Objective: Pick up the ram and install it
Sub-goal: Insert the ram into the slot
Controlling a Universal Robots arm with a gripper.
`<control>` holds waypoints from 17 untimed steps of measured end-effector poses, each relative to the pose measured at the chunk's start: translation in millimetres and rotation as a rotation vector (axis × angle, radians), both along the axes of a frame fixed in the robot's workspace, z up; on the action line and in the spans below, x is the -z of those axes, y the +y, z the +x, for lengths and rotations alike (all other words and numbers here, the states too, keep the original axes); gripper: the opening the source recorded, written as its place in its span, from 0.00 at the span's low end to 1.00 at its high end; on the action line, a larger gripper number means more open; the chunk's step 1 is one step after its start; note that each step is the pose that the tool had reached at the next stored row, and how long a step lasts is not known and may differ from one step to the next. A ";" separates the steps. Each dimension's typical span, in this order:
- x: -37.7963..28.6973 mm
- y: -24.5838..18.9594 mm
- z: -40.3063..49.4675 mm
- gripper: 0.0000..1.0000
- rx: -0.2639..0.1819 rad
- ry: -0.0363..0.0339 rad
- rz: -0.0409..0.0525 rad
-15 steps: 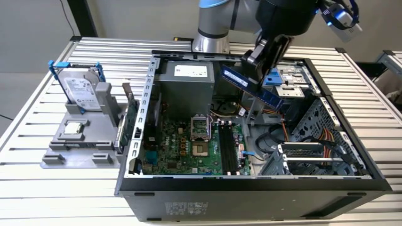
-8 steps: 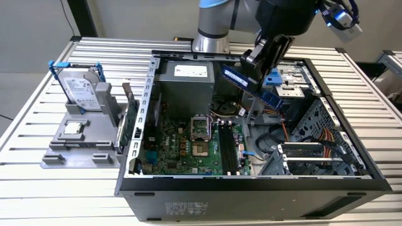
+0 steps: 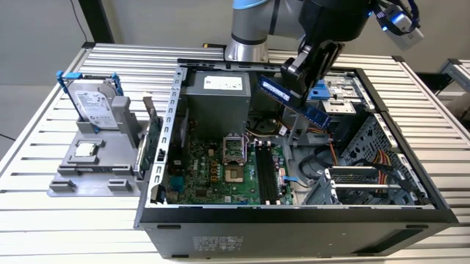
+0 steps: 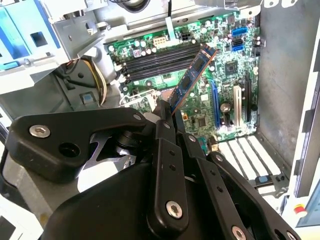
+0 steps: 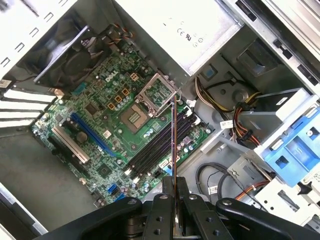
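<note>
while your gripper (image 3: 295,82) pinches the ram (image 3: 292,98) near its middle, the stick hangs tilted in the air above the open computer case (image 3: 411,181), over the green motherboard (image 4: 200,80). one end points toward the black memory slots (image 5: 160,142), not touching them.

Claw (image 4: 167,112): matt black plastic links with bright metal screws. Ram (image 3: 292,101): dark-blue circuit board, slightly glossy. Motherboard (image 5: 117,127): green glossy board. Computer case (image 3: 294,225): dull grey sheet metal, black matt front. Counter (image 3: 81,220): ribbed brushed aluminium. Hard drive (image 3: 97,105): silver metal, blue plastic frame.
</note>
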State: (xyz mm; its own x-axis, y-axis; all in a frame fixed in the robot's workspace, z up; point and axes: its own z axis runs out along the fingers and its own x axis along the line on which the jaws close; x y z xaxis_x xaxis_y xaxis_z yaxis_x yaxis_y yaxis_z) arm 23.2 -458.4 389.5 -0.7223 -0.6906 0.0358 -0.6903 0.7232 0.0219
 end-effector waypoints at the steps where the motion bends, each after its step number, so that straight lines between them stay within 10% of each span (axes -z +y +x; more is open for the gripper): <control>1: 0.0 0.0 0.0 0.00 0.008 0.0000 0.0001; 17: 0.0 0.0 0.0 0.00 0.192 0.0000 0.0000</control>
State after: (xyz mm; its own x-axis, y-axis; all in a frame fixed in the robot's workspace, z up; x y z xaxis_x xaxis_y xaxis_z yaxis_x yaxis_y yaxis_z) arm 23.2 -458.4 389.5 -0.8409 -0.5400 0.0358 -0.5396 0.8417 0.0219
